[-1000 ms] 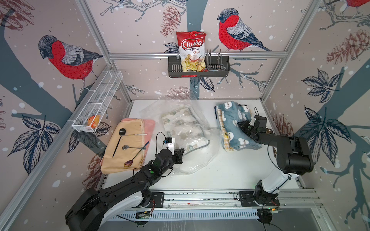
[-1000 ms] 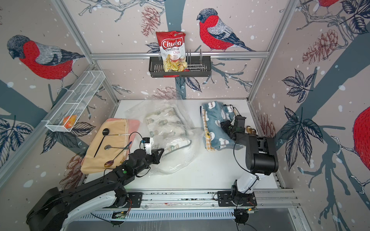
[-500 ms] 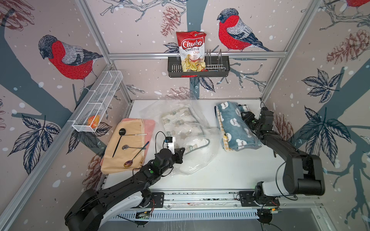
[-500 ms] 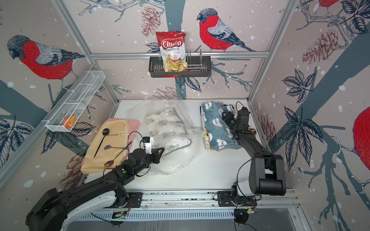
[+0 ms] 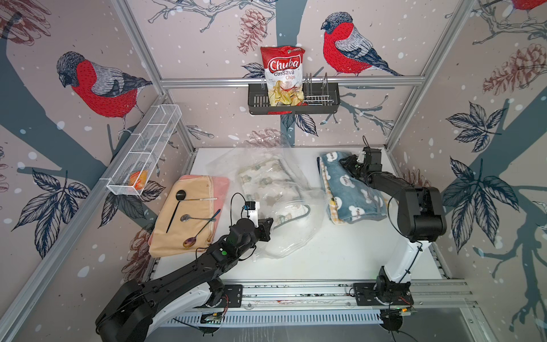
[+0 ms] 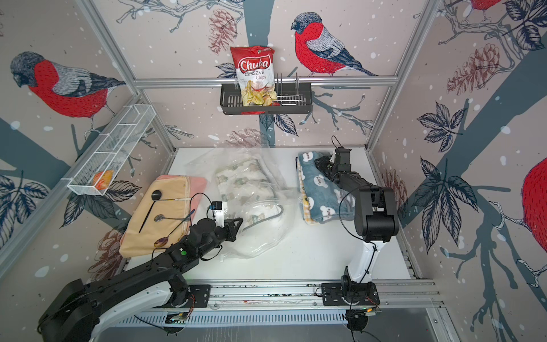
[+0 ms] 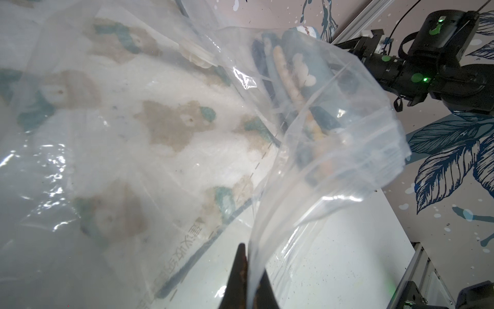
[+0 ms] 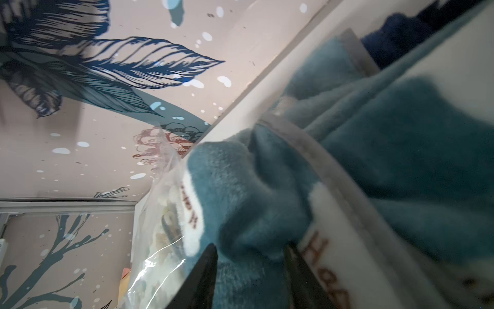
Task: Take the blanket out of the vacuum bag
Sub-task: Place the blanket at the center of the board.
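Note:
The vacuum bag [image 5: 293,234] [image 6: 260,237] [image 7: 334,160] lies crumpled mid-table, clear and crinkly. A cream bear-print blanket [image 5: 266,183] [image 6: 239,183] [image 7: 160,125] is inside it. My left gripper [image 5: 268,228] [image 6: 236,226] [image 7: 247,281] is shut on the bag's near edge, with the film pinched between its fingers. A folded blue blanket [image 5: 355,198] [image 6: 319,195] [image 8: 401,133] lies outside the bag on the right. My right gripper [image 5: 344,164] [image 6: 319,163] [image 8: 251,246] is at its far end, its jaws part open around a raised fold of the blue fleece.
A folded peach cloth [image 5: 189,213] carrying three spoons lies at the left. A white wire basket [image 5: 145,151] hangs on the left wall. A black rack [image 5: 319,102] on the back wall holds a chips bag [image 5: 284,74]. The right wall frame runs close behind my right gripper.
My right gripper moved from the middle of the blue blanket to its far end, and the jaws opened wider. The left arm and the bag stayed put.

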Tool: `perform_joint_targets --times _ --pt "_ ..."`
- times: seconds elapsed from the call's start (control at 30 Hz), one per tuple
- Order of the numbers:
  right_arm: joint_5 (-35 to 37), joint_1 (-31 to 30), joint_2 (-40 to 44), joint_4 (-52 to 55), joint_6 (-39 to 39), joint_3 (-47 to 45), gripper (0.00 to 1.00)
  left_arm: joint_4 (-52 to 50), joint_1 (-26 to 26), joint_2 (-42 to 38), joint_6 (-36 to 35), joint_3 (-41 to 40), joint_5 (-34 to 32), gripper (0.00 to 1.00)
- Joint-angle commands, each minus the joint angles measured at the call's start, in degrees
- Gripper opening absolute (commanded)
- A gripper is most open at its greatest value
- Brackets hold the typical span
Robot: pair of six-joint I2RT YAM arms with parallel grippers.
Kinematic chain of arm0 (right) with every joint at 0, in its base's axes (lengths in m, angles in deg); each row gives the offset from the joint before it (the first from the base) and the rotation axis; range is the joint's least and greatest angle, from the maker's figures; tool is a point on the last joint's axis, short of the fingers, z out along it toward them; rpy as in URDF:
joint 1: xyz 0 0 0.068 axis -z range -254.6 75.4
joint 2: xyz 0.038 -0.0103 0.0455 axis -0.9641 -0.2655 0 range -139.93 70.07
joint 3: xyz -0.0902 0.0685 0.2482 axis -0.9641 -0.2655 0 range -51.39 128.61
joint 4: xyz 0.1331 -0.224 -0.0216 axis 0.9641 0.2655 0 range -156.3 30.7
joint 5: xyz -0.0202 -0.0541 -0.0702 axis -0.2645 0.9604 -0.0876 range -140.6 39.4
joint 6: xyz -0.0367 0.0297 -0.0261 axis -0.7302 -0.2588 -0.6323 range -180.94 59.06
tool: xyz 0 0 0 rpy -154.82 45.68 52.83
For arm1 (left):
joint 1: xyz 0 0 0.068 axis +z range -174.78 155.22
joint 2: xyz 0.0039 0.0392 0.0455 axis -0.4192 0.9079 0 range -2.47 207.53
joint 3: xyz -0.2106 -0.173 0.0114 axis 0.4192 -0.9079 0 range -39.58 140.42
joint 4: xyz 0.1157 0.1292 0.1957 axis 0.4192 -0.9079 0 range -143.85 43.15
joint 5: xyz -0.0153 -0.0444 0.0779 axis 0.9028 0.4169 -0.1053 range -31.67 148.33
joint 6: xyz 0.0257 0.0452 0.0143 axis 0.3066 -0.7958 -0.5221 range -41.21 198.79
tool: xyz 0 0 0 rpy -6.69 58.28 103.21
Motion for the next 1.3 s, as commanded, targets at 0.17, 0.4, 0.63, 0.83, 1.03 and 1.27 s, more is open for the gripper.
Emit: perform_joint_targets --times 0.17,0.4,0.63,0.83,1.03,1.27 --pt "3.8 4.5 0.0 -7.7 1.6 -6.6 0.39 1.9 0.1 2.4 -1.1 1.4 0.6 0.05" --pt "3.6 3.5 0.7 -7.8 1.9 -6.5 0.41 2.3 0.1 4.6 -1.5 2.5 0.7 0.04" --pt "3.1 -1.1 14.0 -4.2 1.5 -8.3 0.45 -1.6 0.1 3.5 -3.0 4.2 0.1 0.05" --pt "4.8 -13.7 30.6 -6.7 3.9 -21.3 0.49 -4.7 0.1 3.0 -3.8 2.6 -3.9 0.06" --pt "11.6 -28.0 43.8 -3.4 4.5 -32.0 0.49 -7.1 0.1 0.4 -3.3 3.2 -2.4 0.08" --pt "22.5 -44.6 54.7 -5.1 12.0 -45.1 0.24 -12.6 0.1 -4.2 -3.8 4.1 -1.2 0.11"
